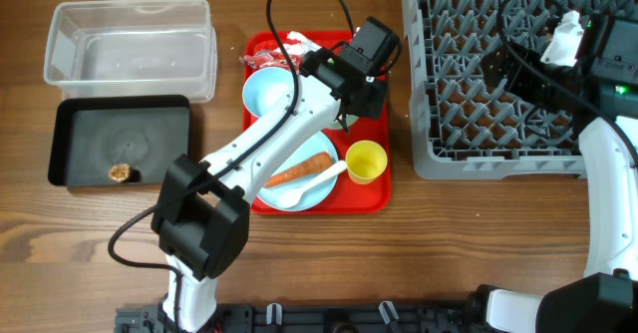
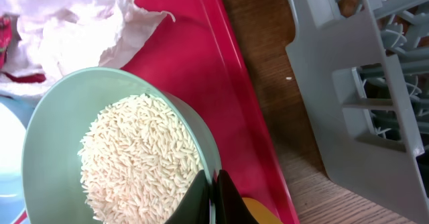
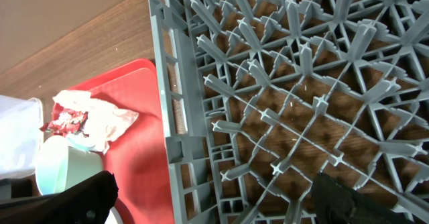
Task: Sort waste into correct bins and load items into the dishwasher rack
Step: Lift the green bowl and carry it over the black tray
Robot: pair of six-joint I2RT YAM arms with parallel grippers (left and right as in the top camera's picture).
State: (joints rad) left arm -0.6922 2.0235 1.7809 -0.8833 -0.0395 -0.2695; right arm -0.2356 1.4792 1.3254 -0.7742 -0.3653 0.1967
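My left gripper [image 2: 214, 192] is shut on the rim of the mint green bowl [image 2: 47, 150], which holds loose white rice [image 2: 137, 157], over the red tray [image 2: 214, 70]. In the overhead view that gripper [image 1: 346, 112] hides the bowl. Crumpled white napkins [image 2: 80, 29] and a red wrapper [image 2: 5, 36] lie at the tray's far end. A light blue bowl [image 1: 265, 90], a light blue plate [image 1: 317, 146] with an orange carrot [image 1: 299, 170] and a white spoon [image 1: 311, 184], and a yellow cup [image 1: 366, 161] are on the tray. My right gripper [image 3: 218, 204] is open above the grey dishwasher rack [image 1: 478, 124].
A clear tub [image 1: 130, 39] stands at the back left. In front of it a black tray [image 1: 120, 134] holds a small brown lump [image 1: 121, 172]. The rack's edge [image 2: 335, 83] is close to the right of the red tray.
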